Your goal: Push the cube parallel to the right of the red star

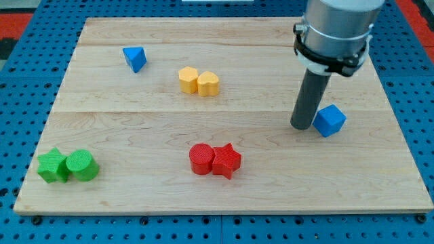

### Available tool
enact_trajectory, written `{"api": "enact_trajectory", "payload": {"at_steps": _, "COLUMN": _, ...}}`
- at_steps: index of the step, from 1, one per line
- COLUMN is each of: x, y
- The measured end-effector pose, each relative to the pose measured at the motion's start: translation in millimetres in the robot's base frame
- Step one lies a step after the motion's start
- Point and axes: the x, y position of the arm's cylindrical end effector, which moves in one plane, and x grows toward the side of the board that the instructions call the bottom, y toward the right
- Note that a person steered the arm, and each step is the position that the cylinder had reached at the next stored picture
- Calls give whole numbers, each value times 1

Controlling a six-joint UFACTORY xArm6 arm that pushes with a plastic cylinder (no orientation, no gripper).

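**A:** Where did things stand on the pale wooden board [224,196] at that moment?

**B:** The blue plastic cube [330,120] sat toward the view's right, well apart from the red plastic star [227,161], which lay lower down near the middle. A red plastic cylinder [201,158] was touching the star on its left side. My tip [301,127] rested just beside the cube, on its left, touching it or very nearly so.

**A:** And the claw, open or closed?

**B:** There was none to report. The arm ended in a plain dark rod, so nothing opened, closed or gripped; it could only shove.

**A:** Which step was in hand, then?

**B:** I judged it the approach stage. The cube was already to the star's right but sat higher up the board, so it was not yet level with the star.

**A:** What did the next move call for?

**B:** As I read it, my tip stood on the wrong side for that. It needed to go round to the cube's upper face and push toward the view's bottom, until the cube lined up with the star. A push from the left would only have sent it toward the board's right edge.

**A:** Anything else nearby?

**B:** No. The two yellow blocks [199,81], the blue wedge-like block [135,59] and the two green blocks [67,166] lay far off.
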Motion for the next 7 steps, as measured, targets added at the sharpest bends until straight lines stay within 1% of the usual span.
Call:
{"api": "enact_trajectory", "payload": {"at_steps": 1, "x": -26, "y": 22}}
{"api": "enact_trajectory", "payload": {"at_steps": 2, "x": -26, "y": 58}}
{"api": "enact_trajectory", "payload": {"at_steps": 3, "x": 9, "y": 66}}
{"api": "enact_trajectory", "payload": {"at_steps": 4, "x": 34, "y": 69}}
{"api": "enact_trajectory", "payload": {"at_steps": 5, "x": 13, "y": 66}}
{"api": "enact_trajectory", "payload": {"at_steps": 6, "x": 18, "y": 53}}
{"api": "enact_trajectory", "payload": {"at_steps": 7, "x": 56, "y": 76}}
